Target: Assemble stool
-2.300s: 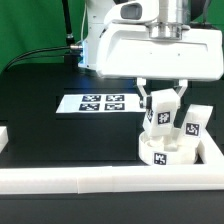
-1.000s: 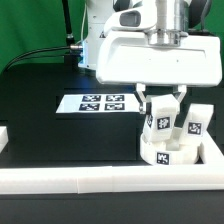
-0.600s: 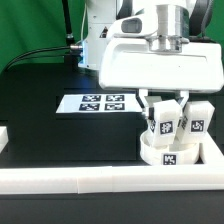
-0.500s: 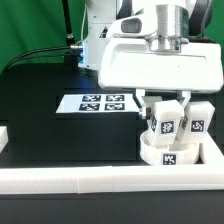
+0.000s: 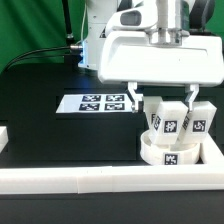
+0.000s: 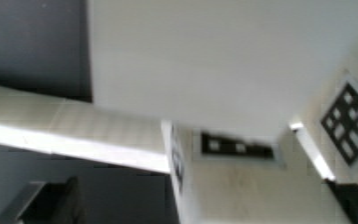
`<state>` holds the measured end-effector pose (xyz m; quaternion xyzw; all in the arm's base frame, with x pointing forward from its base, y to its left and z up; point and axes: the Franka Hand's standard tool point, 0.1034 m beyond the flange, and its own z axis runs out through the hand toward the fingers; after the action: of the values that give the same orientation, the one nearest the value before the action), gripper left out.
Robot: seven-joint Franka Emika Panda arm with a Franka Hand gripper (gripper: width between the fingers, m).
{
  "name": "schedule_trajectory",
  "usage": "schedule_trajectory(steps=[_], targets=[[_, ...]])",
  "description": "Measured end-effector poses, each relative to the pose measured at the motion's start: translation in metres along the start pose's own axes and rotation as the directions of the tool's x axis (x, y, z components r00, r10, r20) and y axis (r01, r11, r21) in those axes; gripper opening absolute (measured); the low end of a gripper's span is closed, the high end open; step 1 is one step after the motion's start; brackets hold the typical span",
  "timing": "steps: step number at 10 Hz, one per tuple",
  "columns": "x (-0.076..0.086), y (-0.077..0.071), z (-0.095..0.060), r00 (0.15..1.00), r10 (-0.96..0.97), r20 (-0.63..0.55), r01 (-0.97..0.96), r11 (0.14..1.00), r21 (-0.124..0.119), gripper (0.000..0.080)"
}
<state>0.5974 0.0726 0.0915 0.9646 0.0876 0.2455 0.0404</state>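
Three short blocky white legs (image 5: 167,121) stand on the thick round white seat disc (image 5: 170,153); the marker board (image 5: 98,103) lies toward the exterior view's left on the worktop (image 5: 60,130).

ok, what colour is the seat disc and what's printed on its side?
White seat disc, with a black-and-white square tag on its side; clearest in the exterior view.

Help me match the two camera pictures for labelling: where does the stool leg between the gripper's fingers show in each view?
Exterior view: the leg stands tilted on the seat disc, between the open gripper fingers, at the picture's right.
Wrist view: likely the big blurred white surface; uncertain.
Shared landmark: black-and-white square tags.
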Motion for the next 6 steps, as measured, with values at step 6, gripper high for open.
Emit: schedule_trajectory(steps=[6], targets=[[0.016,0.003,-0.017,0.998,0.003,0.055,-0.004,1.000,0.018,0.0649]])
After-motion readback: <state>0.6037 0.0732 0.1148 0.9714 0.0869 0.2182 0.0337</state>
